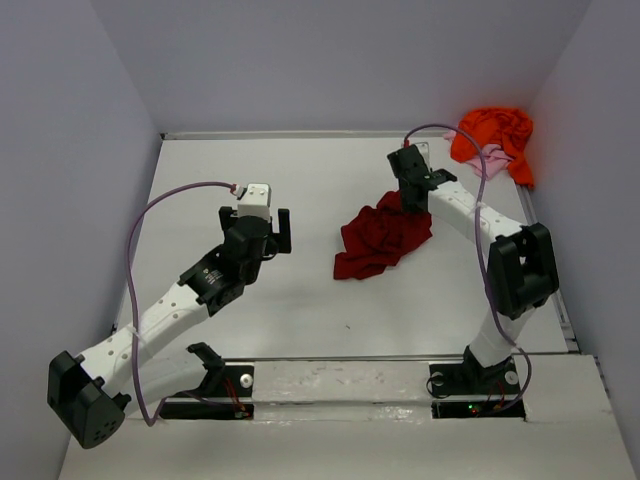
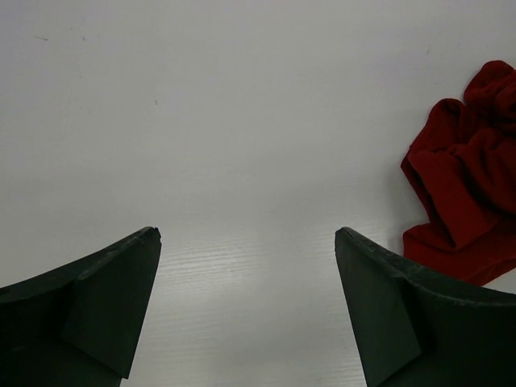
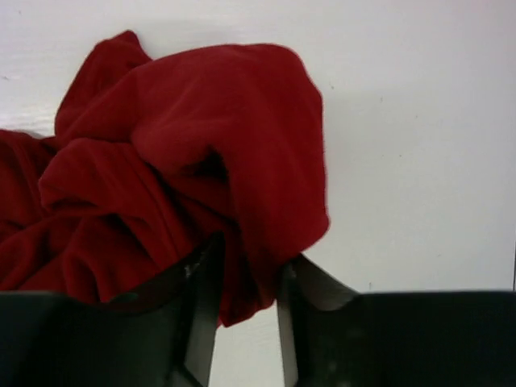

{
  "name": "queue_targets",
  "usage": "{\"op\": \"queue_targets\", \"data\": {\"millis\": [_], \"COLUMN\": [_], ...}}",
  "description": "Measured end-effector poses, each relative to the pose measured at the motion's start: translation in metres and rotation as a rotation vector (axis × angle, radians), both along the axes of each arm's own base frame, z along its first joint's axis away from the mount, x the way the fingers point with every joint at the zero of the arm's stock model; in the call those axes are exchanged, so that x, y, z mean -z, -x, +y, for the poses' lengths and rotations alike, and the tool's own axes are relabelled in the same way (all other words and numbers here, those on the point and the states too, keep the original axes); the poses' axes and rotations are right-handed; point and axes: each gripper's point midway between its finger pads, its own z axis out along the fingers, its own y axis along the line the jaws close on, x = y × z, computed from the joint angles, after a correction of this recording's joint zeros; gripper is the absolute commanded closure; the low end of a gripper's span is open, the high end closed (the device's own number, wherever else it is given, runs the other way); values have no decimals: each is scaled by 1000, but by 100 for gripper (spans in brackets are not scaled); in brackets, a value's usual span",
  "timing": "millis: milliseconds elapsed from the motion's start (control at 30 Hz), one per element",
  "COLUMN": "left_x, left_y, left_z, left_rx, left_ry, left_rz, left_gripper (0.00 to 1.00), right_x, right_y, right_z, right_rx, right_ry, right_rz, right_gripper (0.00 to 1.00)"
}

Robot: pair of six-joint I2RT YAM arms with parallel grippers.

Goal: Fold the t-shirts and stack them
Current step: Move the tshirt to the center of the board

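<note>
Spotted dark red t-shirt (image 1: 380, 240) crumpled on table (image 1: 300, 300), right of centre. Traced its long axis on a diagonal, near-left to far-right, far end bunched up at right gripper (image 3: 246, 274). Found those jaws pinched onto a red fold. Noted left gripper (image 2: 246, 234) spread wide, gripping nothing. Logged orange t-shirt (image 1: 492, 132) and pink t-shirt (image 1: 491, 160) heaped together in far right corner.

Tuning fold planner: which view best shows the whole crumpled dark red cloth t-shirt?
Top external: the crumpled dark red cloth t-shirt shows nearly whole on the white table. Right wrist sees only a bunch pinched between the right gripper's fingers; left wrist catches just one edge at frame right.
</note>
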Motion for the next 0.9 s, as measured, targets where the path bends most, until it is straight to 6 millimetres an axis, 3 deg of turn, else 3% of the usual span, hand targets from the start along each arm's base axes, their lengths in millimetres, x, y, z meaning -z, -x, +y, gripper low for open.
{"op": "queue_targets", "data": {"millis": [33, 133, 233, 500, 700, 900], "left_x": [0, -1, -2, -1, -1, -1], "left_y": [0, 0, 1, 1, 1, 1], "left_z": [0, 0, 0, -1, -2, -2], "left_rx": [1, 2, 2, 9, 11, 17], "left_ry": [1, 2, 4, 7, 8, 9], "left_rz": [0, -2, -4, -2, -1, 1], "left_gripper": [1, 1, 1, 1, 1, 1], "right_x": [5, 13, 21, 16, 55, 84], "right_y": [-1, 5, 22, 61, 79, 74], "right_z": [0, 3, 5, 19, 31, 39], "right_rx": [1, -1, -13, -69, -90, -85], "right_ry": [2, -28, -63, -159, -206, -217], "right_rz": [10, 23, 45, 34, 107, 150], "right_gripper": [45, 36, 36, 35, 35, 36]}}
